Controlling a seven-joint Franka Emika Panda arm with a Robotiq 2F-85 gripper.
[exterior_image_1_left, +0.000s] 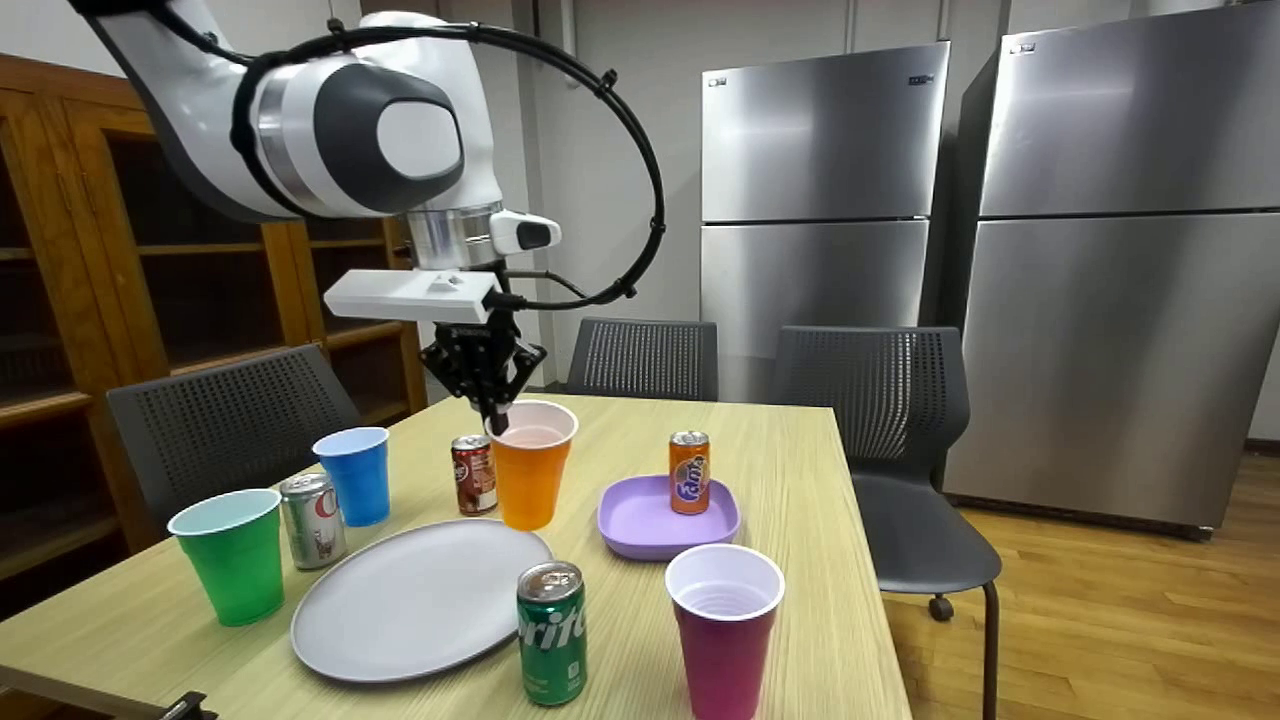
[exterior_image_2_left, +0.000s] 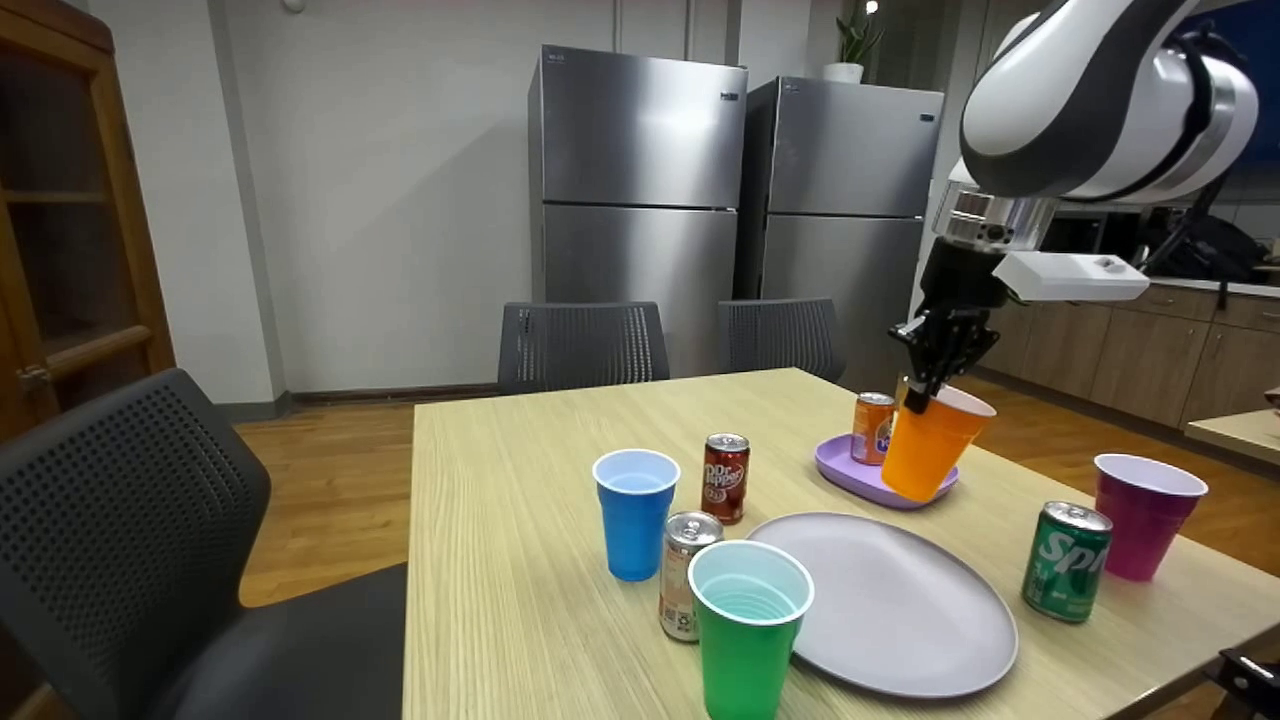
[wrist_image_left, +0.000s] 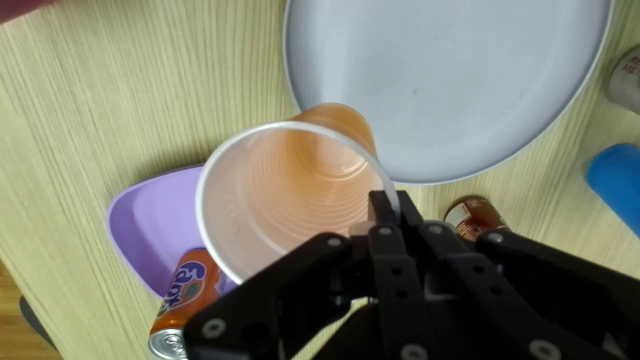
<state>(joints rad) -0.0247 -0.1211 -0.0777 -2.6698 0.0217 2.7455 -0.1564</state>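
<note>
My gripper (wrist_image_left: 397, 206) is shut on the rim of an orange cup (wrist_image_left: 300, 200), one fingertip inside the wall and one outside. The cup hangs tilted and looks raised off the table in both exterior views; I see no contents in it. Its base overlaps the edge of a round grey plate (wrist_image_left: 450, 90) in the wrist view. A purple dish (wrist_image_left: 150, 215) lies close by with an orange Fanta can (exterior_image_1_left: 690, 478) standing in it. On the fingers' other side stands a brown-red Dr Pepper can (exterior_image_2_left: 725, 478), partly hidden by the gripper in the wrist view.
A blue cup (exterior_image_1_left: 357, 478), a silver can (exterior_image_1_left: 313, 522) and a green cup (exterior_image_1_left: 235, 560) stand beside the plate. Across from them are a green Sprite can (exterior_image_1_left: 552, 640) and a magenta cup (exterior_image_2_left: 1140, 520). Dark chairs (exterior_image_1_left: 645, 360) surround the wooden table (exterior_image_2_left: 520, 560).
</note>
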